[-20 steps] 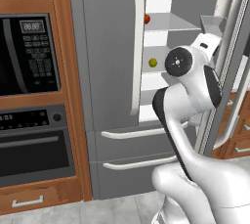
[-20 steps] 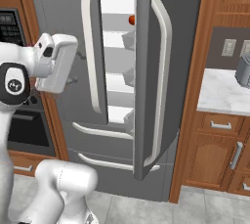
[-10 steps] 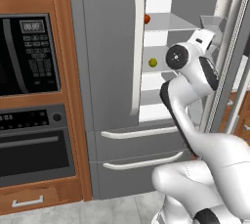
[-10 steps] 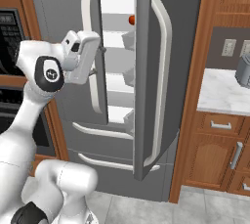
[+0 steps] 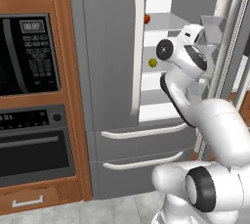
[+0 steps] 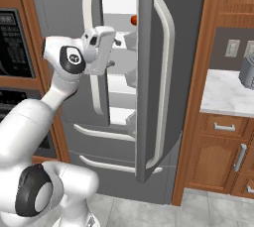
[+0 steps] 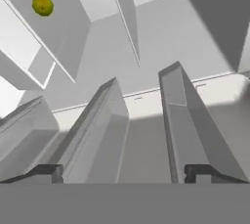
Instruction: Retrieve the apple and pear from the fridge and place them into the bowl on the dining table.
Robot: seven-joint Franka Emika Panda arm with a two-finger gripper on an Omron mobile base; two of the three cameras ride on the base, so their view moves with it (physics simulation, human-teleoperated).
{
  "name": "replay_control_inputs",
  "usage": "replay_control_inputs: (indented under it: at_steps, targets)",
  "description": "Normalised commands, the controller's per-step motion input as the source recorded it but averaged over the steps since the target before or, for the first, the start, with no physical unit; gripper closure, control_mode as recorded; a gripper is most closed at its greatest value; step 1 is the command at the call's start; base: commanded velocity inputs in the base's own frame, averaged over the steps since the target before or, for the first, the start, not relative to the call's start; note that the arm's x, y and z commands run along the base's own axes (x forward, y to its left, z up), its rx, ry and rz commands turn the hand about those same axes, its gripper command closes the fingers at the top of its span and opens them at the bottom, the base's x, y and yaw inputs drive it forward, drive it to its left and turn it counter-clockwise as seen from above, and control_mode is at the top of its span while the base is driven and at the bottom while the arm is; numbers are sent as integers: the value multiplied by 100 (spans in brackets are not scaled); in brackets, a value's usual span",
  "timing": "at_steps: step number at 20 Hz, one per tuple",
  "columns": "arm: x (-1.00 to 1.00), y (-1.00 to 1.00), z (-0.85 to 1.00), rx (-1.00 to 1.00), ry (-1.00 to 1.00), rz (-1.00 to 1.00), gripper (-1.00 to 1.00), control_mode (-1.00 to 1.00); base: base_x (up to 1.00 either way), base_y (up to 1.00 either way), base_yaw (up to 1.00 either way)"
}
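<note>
Apple (image 5: 147, 18) sits on a high shelf inside the fridge (image 5: 105, 71), whose right door stands open. Lower down, on another shelf, sits the pear (image 5: 153, 62). At the fridge's gap, the end effector (image 6: 116, 52) has its fingers spread wide, holding nothing.

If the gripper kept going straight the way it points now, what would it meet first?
Probably the grey bins on the open door of the fridge: the open gripper faces them, with the pear well off that line. Depth is unclear.
</note>
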Motion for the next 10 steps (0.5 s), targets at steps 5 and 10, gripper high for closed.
replay_control_inputs:
  at_steps: [5,10]
  targets:
    - [98,-13,0,-2,0,-11,-100,-100,0,0,0]
    - [30,-50,0,-2,0,-15,-100,-100,0,0,0]
